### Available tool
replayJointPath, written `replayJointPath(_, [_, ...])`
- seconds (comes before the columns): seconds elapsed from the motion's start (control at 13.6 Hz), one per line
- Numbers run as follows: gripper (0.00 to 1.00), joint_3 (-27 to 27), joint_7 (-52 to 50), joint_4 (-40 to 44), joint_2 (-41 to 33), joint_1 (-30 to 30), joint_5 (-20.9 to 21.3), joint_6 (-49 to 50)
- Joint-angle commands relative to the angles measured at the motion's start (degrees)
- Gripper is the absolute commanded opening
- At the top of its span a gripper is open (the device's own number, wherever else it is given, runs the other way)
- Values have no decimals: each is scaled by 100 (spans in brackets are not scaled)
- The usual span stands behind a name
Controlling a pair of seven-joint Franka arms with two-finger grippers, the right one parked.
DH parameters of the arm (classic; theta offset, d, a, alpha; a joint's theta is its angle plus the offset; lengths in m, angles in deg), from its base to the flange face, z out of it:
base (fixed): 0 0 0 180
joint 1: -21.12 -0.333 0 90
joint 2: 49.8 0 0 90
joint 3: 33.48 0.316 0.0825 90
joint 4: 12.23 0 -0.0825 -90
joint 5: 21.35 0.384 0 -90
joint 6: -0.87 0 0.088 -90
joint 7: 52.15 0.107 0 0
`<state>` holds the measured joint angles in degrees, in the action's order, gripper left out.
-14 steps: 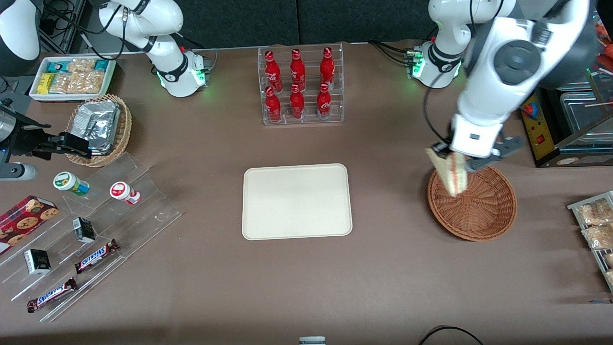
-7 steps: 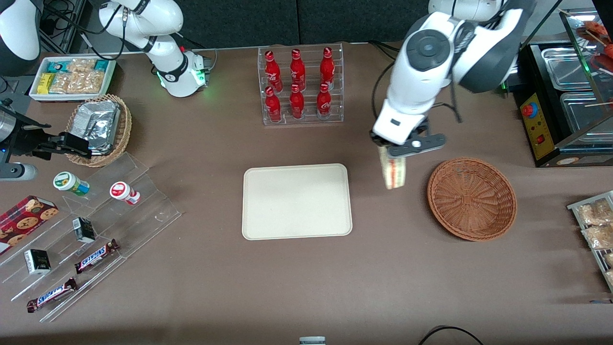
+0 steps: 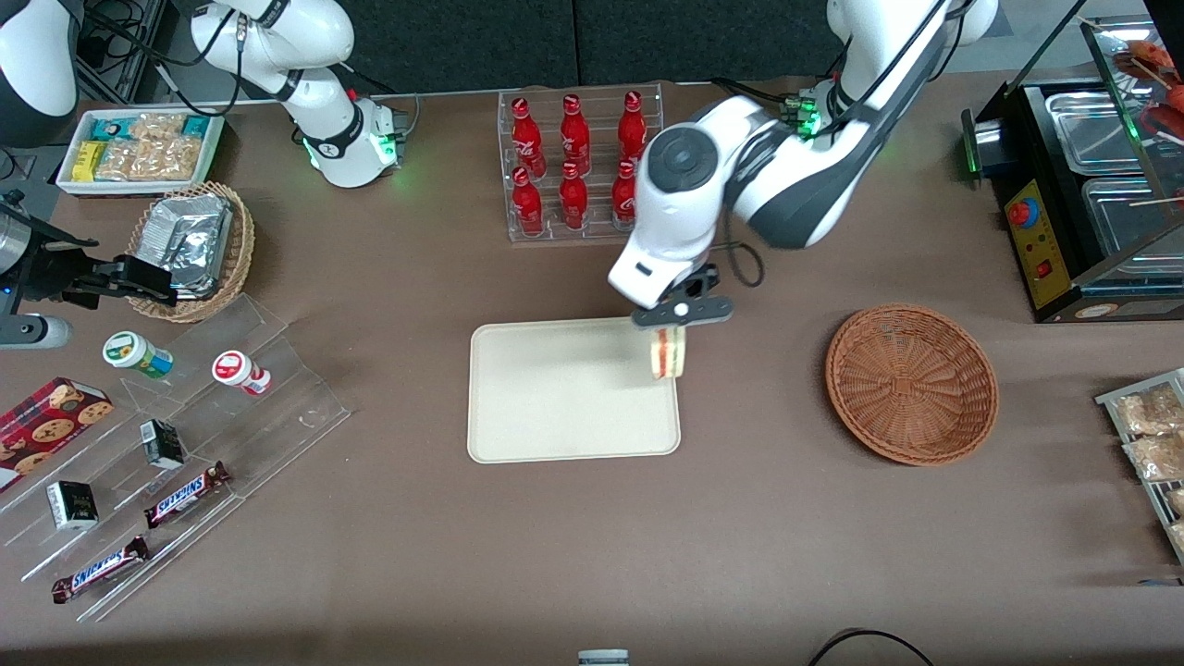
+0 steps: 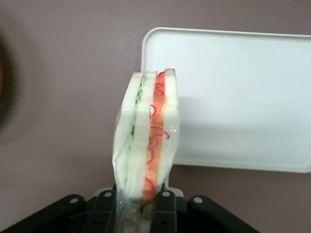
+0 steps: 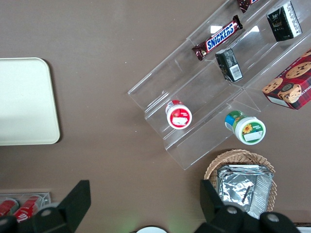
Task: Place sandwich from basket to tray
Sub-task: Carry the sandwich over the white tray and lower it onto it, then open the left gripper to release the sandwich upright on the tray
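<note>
Hanging over the edge of the tray (image 3: pixel 555 398) nearest the basket (image 3: pixel 911 384), the hand (image 3: pixel 668 326) is clamped on the sandwich (image 3: pixel 668 351), which is carried above the surface and is not yet set down. The wrist view shows 2 dark fingers (image 4: pixel 164 209) pinching the wrapped lower end of the sandwich (image 4: pixel 146 141), with the red and green filling layers facing the camera and the tray (image 4: pixel 233 97) just beside it.

Change noted: 1 second ago the sandwich was over the basket; half a second ago it was above bare counter (image 3: pixel 740 536) between basket and tray; it is now over the tray's rim. The basket lies empty. In my judgement the carry is nearly finished. What remains is a short move inward, a descent and a release. The sandwich is held on end, so it will likely tip over when let go.

Legible writing: 2 chocolate bars (image 3: pixel 185 493) on the clear stepped stand (image 3: pixel 277 407), at the end away from the parked arm, read "SNICKERS". The 6 red bottles (image 3: pixel 573 166) in the clear rack carry white script too small to read. A red cookie box (image 3: pixel 51 421) lies near the stand; its text cannot be made out.
</note>
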<state>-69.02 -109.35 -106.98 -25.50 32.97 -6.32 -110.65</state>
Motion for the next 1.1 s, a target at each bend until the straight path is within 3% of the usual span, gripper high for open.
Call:
replayJointPath(0.0, [25, 12, -501, 720, 767, 351, 569, 60])
replayJointPath(0.37, [25, 30, -810, 994, 1542, 511, 1264, -370])
replayJointPath(0.73, [26, 38, -854, 1002, 1885, 651, 1503, -898])
replayJointPath(1.03, [26, 38, -1310, 1020, 2166, 765, 2108, -1169])
